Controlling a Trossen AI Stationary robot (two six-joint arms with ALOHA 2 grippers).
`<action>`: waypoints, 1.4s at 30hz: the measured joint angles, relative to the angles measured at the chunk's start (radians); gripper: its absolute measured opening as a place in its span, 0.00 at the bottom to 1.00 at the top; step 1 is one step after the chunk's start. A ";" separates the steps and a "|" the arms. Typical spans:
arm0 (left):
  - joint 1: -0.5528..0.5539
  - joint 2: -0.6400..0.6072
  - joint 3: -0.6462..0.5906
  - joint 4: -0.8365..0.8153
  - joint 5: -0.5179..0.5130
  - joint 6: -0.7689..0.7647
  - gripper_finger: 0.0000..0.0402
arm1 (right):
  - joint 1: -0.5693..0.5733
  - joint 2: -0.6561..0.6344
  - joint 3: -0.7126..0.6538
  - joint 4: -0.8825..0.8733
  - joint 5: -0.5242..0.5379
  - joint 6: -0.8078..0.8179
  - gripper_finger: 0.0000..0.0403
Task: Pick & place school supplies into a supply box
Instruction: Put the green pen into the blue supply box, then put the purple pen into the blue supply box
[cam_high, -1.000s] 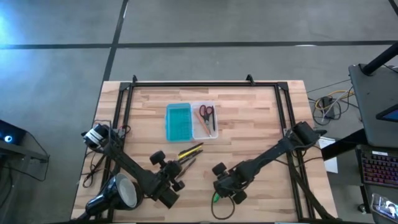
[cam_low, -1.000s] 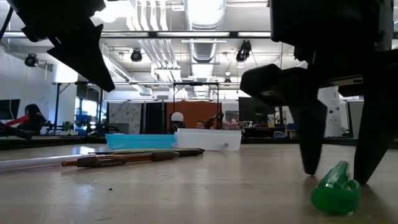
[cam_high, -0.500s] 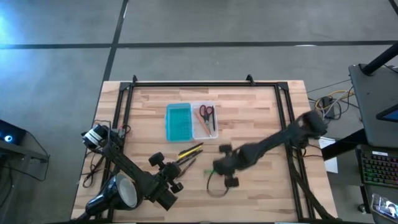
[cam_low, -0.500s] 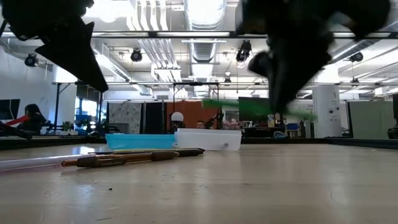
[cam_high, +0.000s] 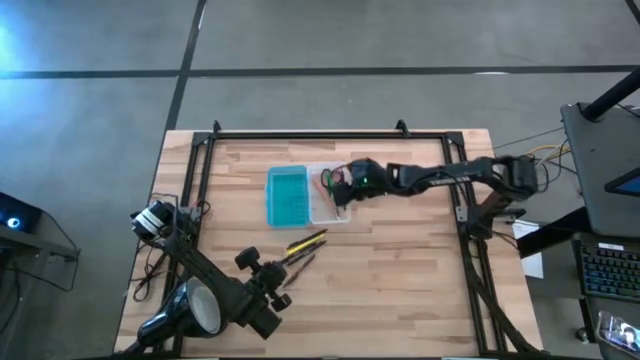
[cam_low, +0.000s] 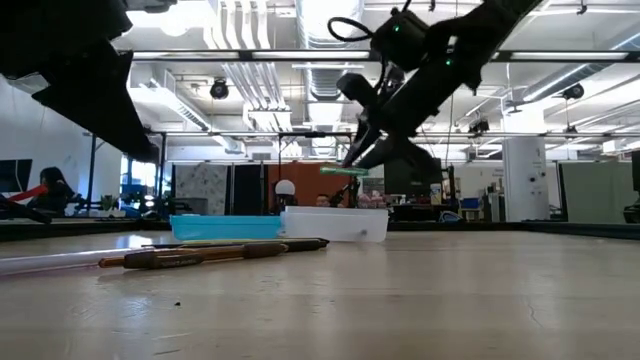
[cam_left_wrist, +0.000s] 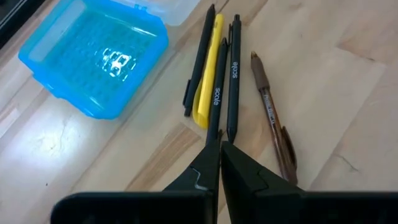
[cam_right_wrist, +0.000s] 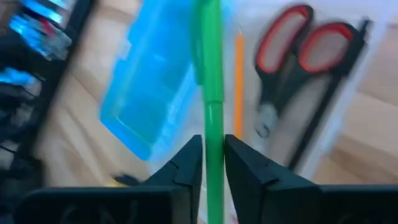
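Grey floor surrounds a pale wooden bench (cam_high: 400, 260) edged by a black frame.

On the far middle of the bench lies the box (cam_high: 306, 194), opened flat: its turquoise half (cam_left_wrist: 93, 59) toward the left arm's side, its clear half (cam_high: 330, 194) beside it.

Reaching in from the right, the right arm stretches across to hold the right gripper (cam_high: 342, 187) above the clear half. Its jaws are clamped on a green marker (cam_right_wrist: 210, 81), which runs straight out between the fingers (cam_right_wrist: 180, 168); in the low view the marker hangs above the box, clear of its rim.

Near the bench's front left, the left gripper (cam_left_wrist: 220, 155) hovers over a cluster of pens, its jaws pressed together on nothing.

Inside the clear half lie red-handled scissors (cam_right_wrist: 305, 74) and a slim orange stick (cam_right_wrist: 239, 74), perhaps a pencil, though the wrist view smears it.

On the bare bench, near the box, lie two black pens (cam_left_wrist: 232, 74), a yellow pencil (cam_left_wrist: 209, 68) with a dark pen (cam_left_wrist: 199, 59) touching it, and a brown pen (cam_left_wrist: 271, 115) slightly apart.
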 joint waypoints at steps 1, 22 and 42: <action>0.000 0.000 -0.001 -0.001 0.010 0.000 0.00 | -0.010 0.009 0.001 0.015 -0.020 0.003 0.17; 0.062 -0.012 -0.156 0.055 0.492 -0.334 0.16 | 0.124 -0.053 0.065 -0.333 0.012 -0.284 0.55; 0.129 -0.169 -0.119 0.093 0.487 -0.125 0.21 | 0.145 -0.064 0.064 -0.351 0.013 -0.274 0.55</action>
